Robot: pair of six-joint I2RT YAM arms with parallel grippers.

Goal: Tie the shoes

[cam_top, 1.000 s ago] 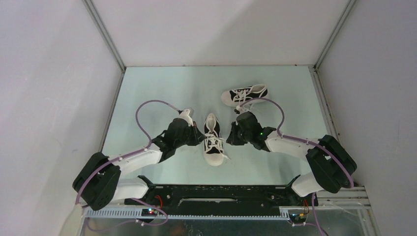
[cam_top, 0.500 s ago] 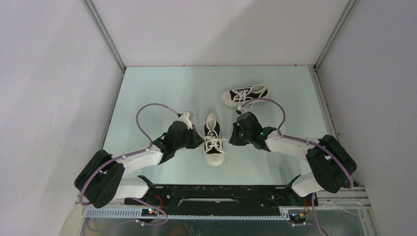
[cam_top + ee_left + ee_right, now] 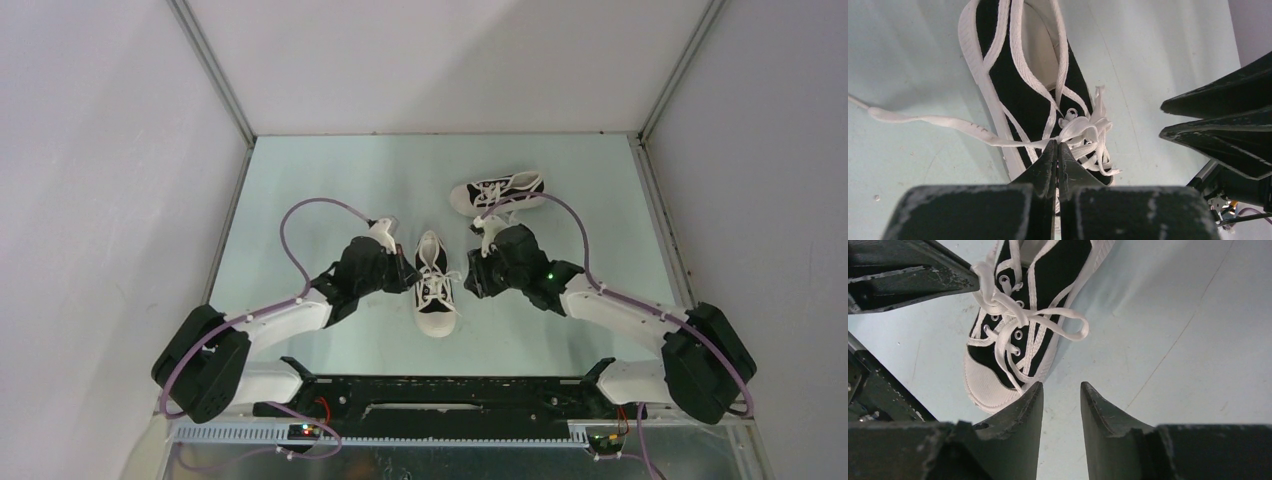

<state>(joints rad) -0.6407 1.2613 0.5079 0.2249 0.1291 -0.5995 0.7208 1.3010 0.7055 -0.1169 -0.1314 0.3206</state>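
Observation:
One of the shoes [image 3: 436, 305] stands mid-table between my two grippers, black with white laces. The other shoe [image 3: 497, 192] stands upright further back. My left gripper [image 3: 410, 276] is shut on a lace [image 3: 948, 122] of the near shoe [image 3: 1018, 95], at the knot of laces; the lace's free end trails left across the table. My right gripper [image 3: 1060, 386] stands open just right of that shoe [image 3: 1048, 270], nothing between its fingers. A loose lace loop [image 3: 1068, 322] lies over the shoe's side in front of it.
Grey enclosure walls with metal corner rails [image 3: 215, 75] bound the pale green table [image 3: 330, 180] on three sides. The black base rail [image 3: 440, 395] runs along the near edge. Purple cables [image 3: 300, 215] arch over both arms.
My right gripper has opened and let go of the lace, and it has risen slightly. The left gripper stays shut on its lace.

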